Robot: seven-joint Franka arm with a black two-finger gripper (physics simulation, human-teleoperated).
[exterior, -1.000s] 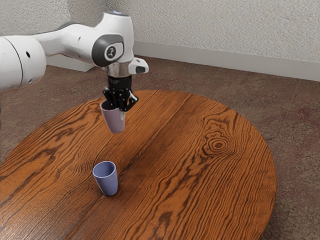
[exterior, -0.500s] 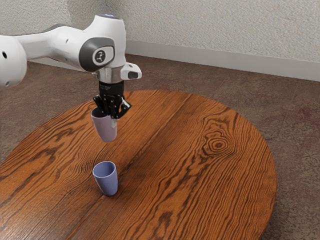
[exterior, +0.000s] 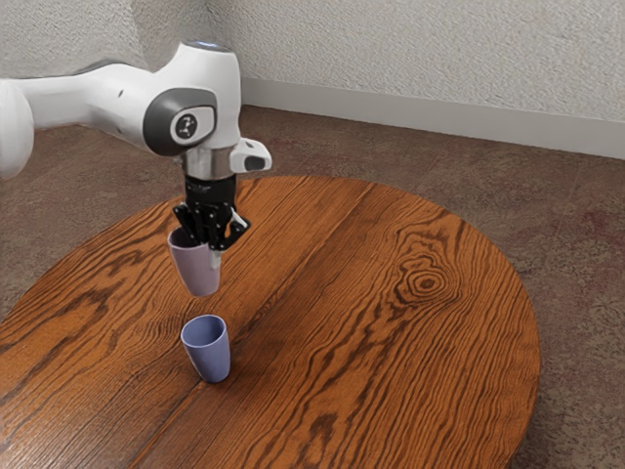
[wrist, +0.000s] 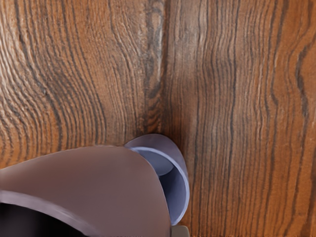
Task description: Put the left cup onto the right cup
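Gripper (exterior: 208,237) clamped on mauve cup (exterior: 196,272) rim, cup aloft; blue cup (exterior: 206,347) upright on wooden table (exterior: 410,293), just below.

This looks like a plain room in a home, perhaps a dining corner: a round table (exterior: 391,293) of strongly grained brown wood stands on a mottled brown floor (exterior: 547,195), with a white baseboard (exterior: 439,112) running under a rough pale plaster wall (exterior: 439,39).

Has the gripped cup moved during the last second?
Yes. The held cup went toward the exterior view's left and down, nearing the standing blue cup.
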